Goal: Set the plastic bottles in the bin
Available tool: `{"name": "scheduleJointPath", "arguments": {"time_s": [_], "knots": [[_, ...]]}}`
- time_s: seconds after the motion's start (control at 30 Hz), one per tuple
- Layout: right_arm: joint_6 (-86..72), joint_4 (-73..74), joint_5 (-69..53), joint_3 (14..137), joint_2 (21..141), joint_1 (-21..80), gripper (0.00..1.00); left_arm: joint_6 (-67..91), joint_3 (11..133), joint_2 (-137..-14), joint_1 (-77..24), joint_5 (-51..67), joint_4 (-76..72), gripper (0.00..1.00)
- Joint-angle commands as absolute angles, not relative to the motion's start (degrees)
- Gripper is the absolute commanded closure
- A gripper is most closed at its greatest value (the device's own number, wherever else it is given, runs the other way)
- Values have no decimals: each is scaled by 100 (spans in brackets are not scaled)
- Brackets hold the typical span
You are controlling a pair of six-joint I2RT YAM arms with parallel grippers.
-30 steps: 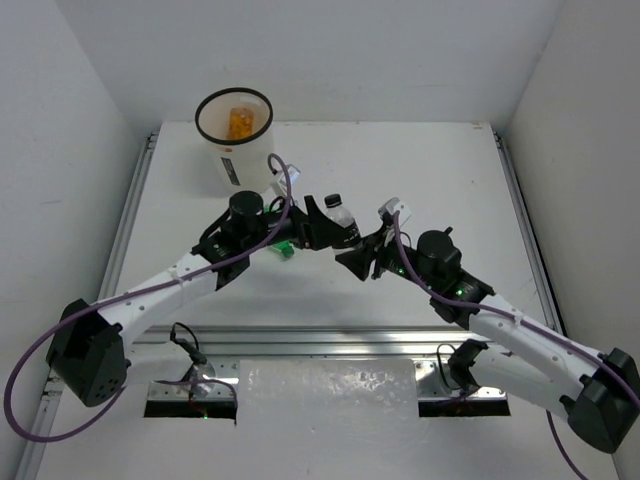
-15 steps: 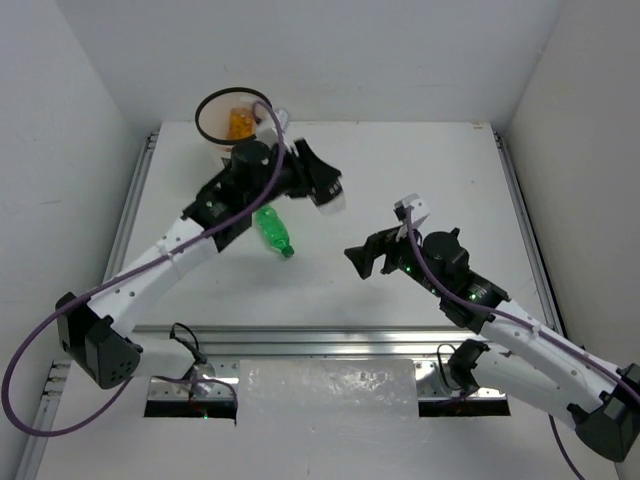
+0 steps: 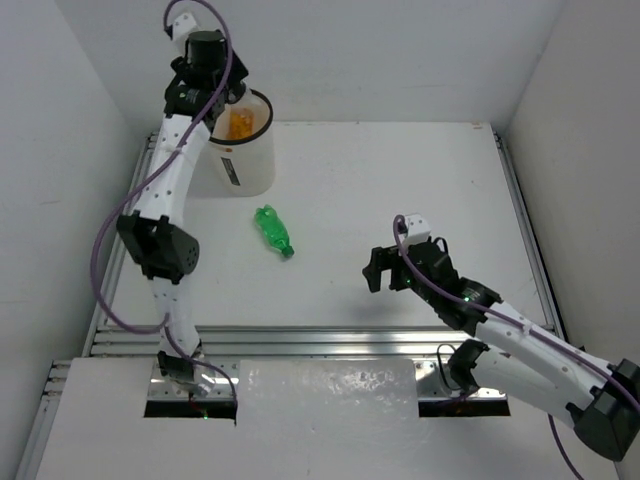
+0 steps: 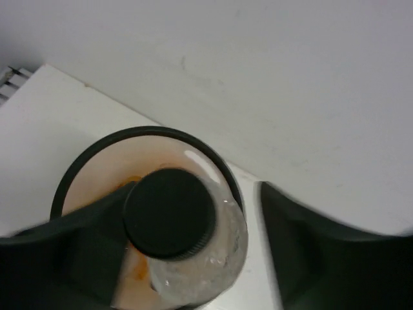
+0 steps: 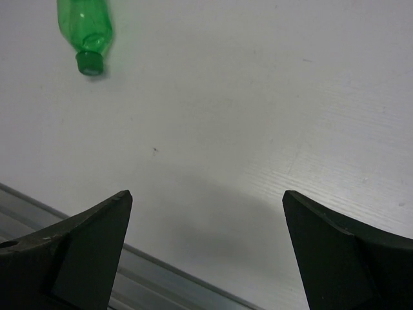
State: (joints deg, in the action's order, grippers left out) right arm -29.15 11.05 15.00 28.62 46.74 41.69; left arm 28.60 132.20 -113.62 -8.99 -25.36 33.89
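Note:
My left gripper (image 3: 215, 85) hangs over the white, black-rimmed bin (image 3: 245, 165) at the back left. In the left wrist view its jaws (image 4: 193, 187) stand wide apart around a clear bottle (image 4: 206, 258) with a black cap. The bottle lies against the left finger, with a gap to the right finger, above the bin's rim (image 4: 200, 142). Orange bottles (image 3: 240, 122) lie inside the bin. A green bottle (image 3: 272, 229) lies on its side on the table, also at the top left of the right wrist view (image 5: 84, 26). My right gripper (image 3: 372, 270) (image 5: 206, 194) is open and empty, right of the green bottle.
White walls enclose the table on the left, back and right. The bin stands close to the back-left corner. A metal rail (image 3: 330, 340) runs along the near edge, in front of the arm bases.
The left arm swung from the table's middle up over the bin with the clear bottle, and its jaws are opening. The right gripper let go, opened and drew back toward the near right.

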Motion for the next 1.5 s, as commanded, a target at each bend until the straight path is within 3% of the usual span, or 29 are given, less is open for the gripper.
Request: {"name": "scheduleJointPath", "arguments": {"time_s": [0.0, 0.03, 0.07, 0.2, 0.37, 0.5, 0.6, 0.67, 0.9, 1.0, 1.03, 1.13, 1.23, 1.33, 1.37, 1.47], "knots": [[-2936, 783, 960, 2918, 4912, 4157, 1, 2453, 14062, -12048, -791, -2663, 4078, 14], [-2892, 774, 845, 2961, 5000, 4157, 1, 2452, 13984, -12015, -765, -2698, 4052, 4], [-2857, 773, 783, 3014, 5210, 4157, 1, 2452, 13844, -11936, -747, -2698, 3991, 2], [-2646, 476, 476, 3356, 5851, 4157, 1, 2365, 12816, -10867, -712, -2541, 3333, 0], [-2119, 35, -255, 4164, 7055, 4175, 1, 2469, 12324, -9784, -721, -2575, 3945, 0], [-1881, -36, -562, 5541, 8443, 4201, 1, 2821, 10561, -7660, -729, -1971, 3835, 0], [-1872, 209, -650, 6490, 9604, 4219, 1, 2812, 8331, -6046, -738, -1723, 3368, 0], [-1872, 263, -808, 7019, 10342, 4236, 1, 2743, 7720, -5139, -721, -1749, 3296, 0], [-1881, 35, -1240, 8427, 12153, 4342, 2, 2760, 5143, -2955, -729, -1390, 2830, 0], [-1767, 96, -942, 9051, 12743, 4403, 14, 2742, 4817, -2786, -729, -1117, 2988, 0], [-1680, 79, -810, 9122, 12796, 4429, 44, 2733, 4790, -2812, -729, -1003, 3049, 0], [-1652, -324, -264, 8651, 12412, 4491, 76, 2646, 4650, -2883, -729, -748, 3120, 0], [-1845, -1245, -62, 7272, 11245, 4500, 83, 2715, 4527, -3031, -729, -81, 2892, 0], [-2135, -2473, -472, 5229, 9698, 4491, 83, 3075, 4097, -3364, -729, 1471, 1972, 0], [-2318, -2705, -666, 4864, 9303, 4491, 83, 3398, 3774, -3497, -729, 2547, 1107, 0], [-2530, -3250, -1061, 3732, 7887, 4491, 82, 4363, 3141, -4050, -808, 4116, -1122, 0]]}}
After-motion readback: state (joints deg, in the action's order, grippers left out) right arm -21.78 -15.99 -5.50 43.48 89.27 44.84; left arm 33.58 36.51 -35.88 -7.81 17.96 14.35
